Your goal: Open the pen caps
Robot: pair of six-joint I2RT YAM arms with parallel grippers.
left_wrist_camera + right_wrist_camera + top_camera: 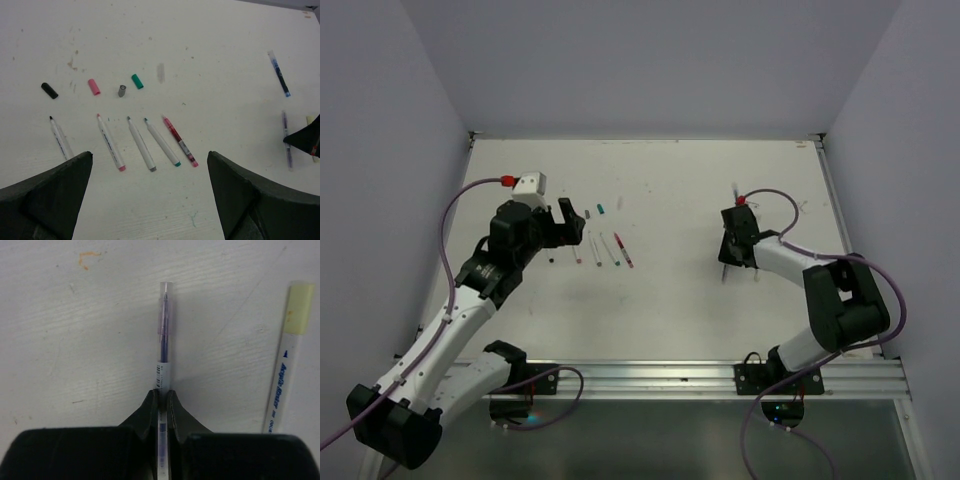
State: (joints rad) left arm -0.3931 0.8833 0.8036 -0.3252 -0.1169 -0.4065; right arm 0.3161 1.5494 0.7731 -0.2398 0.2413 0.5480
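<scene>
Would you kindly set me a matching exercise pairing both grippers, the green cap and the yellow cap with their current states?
Things:
1. left gripper
2. right gripper
3. green cap
4. yellow cap

States:
a. on a white pen
b. open
c. lying loose on the table
d. shut on the purple pen

Pairs: 1-b, 2-d, 3-c, 4-a.

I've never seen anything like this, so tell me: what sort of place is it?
Probably a robot test lab: a left arm and right arm bolted to a metal rail, plain walls boxing in a white table, and pens with loose caps laid out.
</scene>
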